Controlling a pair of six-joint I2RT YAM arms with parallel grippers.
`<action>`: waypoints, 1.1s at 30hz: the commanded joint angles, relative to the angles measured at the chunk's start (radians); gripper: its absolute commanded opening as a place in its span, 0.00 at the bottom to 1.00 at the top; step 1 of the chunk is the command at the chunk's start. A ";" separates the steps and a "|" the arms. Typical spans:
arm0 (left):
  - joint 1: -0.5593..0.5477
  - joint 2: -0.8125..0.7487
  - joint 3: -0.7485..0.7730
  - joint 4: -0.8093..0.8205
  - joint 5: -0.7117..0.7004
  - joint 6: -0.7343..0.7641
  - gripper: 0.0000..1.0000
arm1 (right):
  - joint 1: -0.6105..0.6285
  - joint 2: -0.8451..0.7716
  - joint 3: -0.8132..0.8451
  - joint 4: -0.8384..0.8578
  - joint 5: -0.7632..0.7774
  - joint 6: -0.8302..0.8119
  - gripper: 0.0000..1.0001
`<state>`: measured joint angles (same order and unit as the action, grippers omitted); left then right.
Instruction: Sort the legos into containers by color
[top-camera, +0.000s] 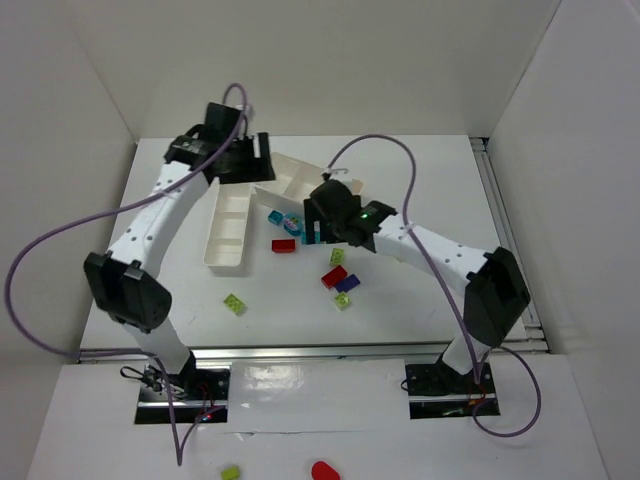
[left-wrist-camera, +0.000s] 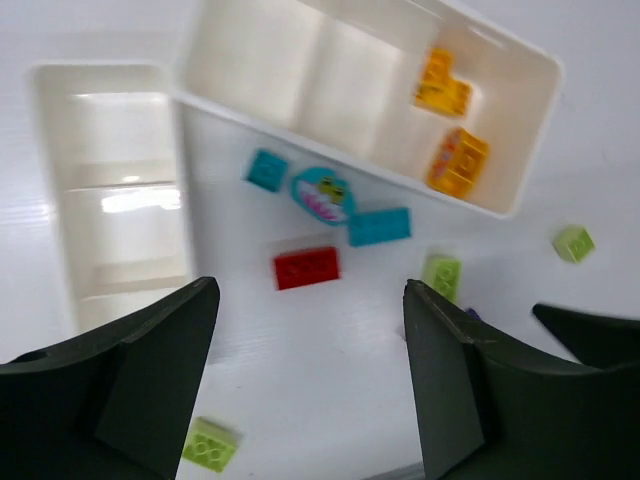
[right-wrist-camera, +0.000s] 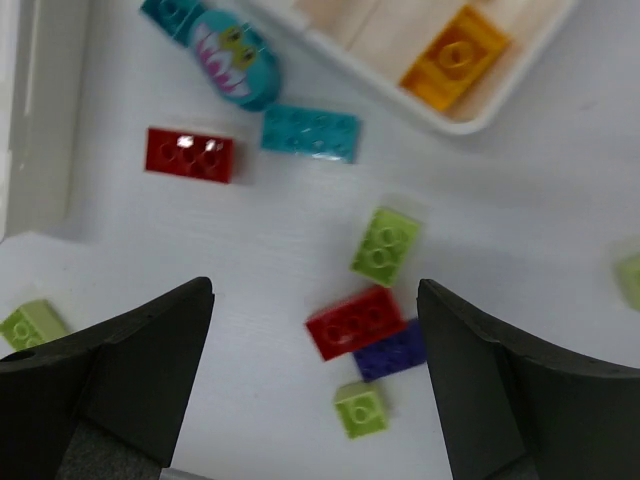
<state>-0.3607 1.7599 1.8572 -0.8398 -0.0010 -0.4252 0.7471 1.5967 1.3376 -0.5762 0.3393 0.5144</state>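
Observation:
Two white trays stand at the back: a narrow one (top-camera: 226, 232) and a wider one (top-camera: 298, 178) with orange-yellow legos (left-wrist-camera: 459, 162) in its end compartment. Loose legos lie on the table: cyan (right-wrist-camera: 311, 132), red (right-wrist-camera: 189, 154), lime green (right-wrist-camera: 386, 245), and a red (right-wrist-camera: 356, 322), purple (right-wrist-camera: 395, 352) and small green (right-wrist-camera: 361, 410) cluster. My right gripper (right-wrist-camera: 315, 300) hangs open above that cluster, holding nothing. High over the trays, my left gripper (left-wrist-camera: 310, 300) is open and empty as well.
A teal blob with a toothy face (left-wrist-camera: 323, 194) lies between the cyan bricks beside the wider tray. One green brick (top-camera: 235, 304) sits alone at the front left. Off the table's near edge lie a green brick (top-camera: 230, 471) and a smooth red blob (top-camera: 323, 469).

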 joint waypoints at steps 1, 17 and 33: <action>0.080 -0.085 -0.098 0.007 -0.062 -0.014 0.83 | 0.043 0.078 -0.011 0.142 -0.033 0.050 0.90; 0.183 -0.163 -0.270 0.007 0.004 -0.004 0.83 | 0.041 0.447 0.222 0.156 0.043 0.061 0.97; 0.192 -0.154 -0.308 0.025 0.022 0.014 0.82 | 0.012 0.575 0.295 0.133 0.070 0.068 0.79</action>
<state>-0.1745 1.6257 1.5635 -0.8352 0.0059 -0.4217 0.7650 2.1590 1.5894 -0.4599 0.3771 0.5636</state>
